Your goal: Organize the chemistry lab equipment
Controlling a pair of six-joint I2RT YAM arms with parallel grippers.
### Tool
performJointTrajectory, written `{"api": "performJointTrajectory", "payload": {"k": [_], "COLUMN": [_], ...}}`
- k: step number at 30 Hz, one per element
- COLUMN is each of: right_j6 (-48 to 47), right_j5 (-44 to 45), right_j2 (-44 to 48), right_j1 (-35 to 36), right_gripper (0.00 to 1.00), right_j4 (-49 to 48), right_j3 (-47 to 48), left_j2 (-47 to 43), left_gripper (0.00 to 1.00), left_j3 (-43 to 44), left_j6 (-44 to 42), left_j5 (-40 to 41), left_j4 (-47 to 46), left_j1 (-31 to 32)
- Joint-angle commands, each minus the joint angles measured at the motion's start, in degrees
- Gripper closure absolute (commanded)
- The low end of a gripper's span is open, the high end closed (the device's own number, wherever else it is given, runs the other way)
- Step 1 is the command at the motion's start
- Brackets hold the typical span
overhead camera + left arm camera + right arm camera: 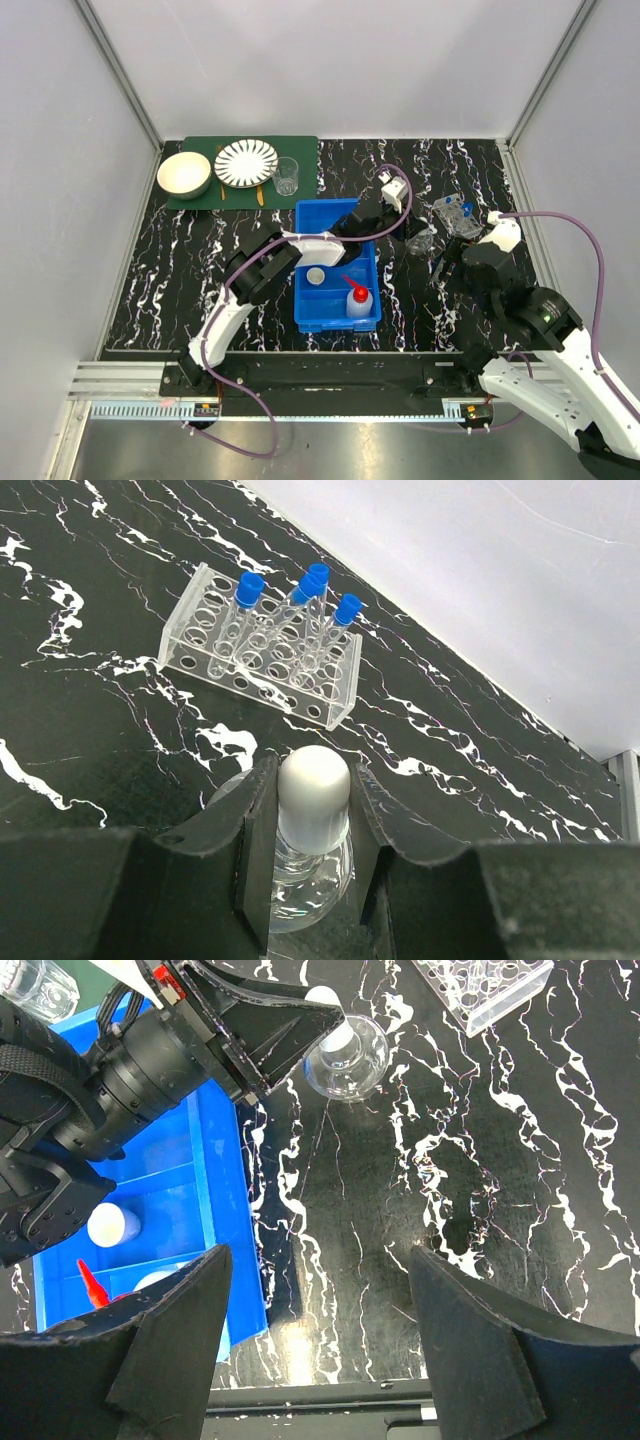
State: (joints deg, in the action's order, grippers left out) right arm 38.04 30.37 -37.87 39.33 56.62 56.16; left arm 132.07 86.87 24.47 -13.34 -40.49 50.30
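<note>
Clear glass, by the look of it: the round flask (pixel 303 895) sits low over the black marbled worktop (pixel 90 730), between the blue bin (pixel 303 300) and the tube rack (pixel 262 650). I cannot tell whether it is resting or just lifted. The left end effector (pixel 313 776) is pinching its white stopper (pixel 313 790) from both sides.

I'd judge the flask light, slick and breakable. A hold on the stopper alone seems chancy, since the stopper might pull free. The neck just under it looks the safer place.

The rack, with blue-capped tubes (pixel 249 586) leaning in it, stands near, just beyond the flask, so a forward swing could clip it. The bin's raised wall has to be cleared on the other side.

The right end effector (pixel 318 1260) hangs with its jaws spread wide and nothing between them, over open worktop just beside the bin. That puts it close to any path toward the near edge. Inside the bin lie the squeeze bottle (pixel 358 298) and a small round lid (pixel 316 276).
</note>
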Motion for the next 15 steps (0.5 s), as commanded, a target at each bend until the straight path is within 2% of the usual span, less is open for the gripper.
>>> {"api": "performJointTrajectory", "payload": {"k": [1, 6, 14, 15], "right_j6": [0.9, 0.9, 1.2, 1.2], "right_j5": [-0.6, -0.8, -1.0, -0.9], "right_j2": [0.5, 0.8, 1.0, 1.0], "right_j1": [0.3, 0.3, 0.2, 0.2], "right_gripper": [0.23, 0.23, 0.23, 0.23], "right_j4": [-1.7, -1.7, -1.6, -1.7], "right_j3": [-0.1, -0.2, -0.3, -0.3], "left_j2": [-2.1, -3.0, -4.3, -4.4], "left_gripper": [0.66, 0.51, 0.40, 0.12], "left_j3": [-2.1, -3.6, -4.6, -4.5], "left_j6": [0.9, 0.7, -0.1, -0.2], "left_j5": [-1.2, -1.1, -0.9, -0.8], "left_j4": [0.0, -1.0, -0.8, -0.7], "left_j1": [0.8, 0.9, 1.0, 1.0]}}
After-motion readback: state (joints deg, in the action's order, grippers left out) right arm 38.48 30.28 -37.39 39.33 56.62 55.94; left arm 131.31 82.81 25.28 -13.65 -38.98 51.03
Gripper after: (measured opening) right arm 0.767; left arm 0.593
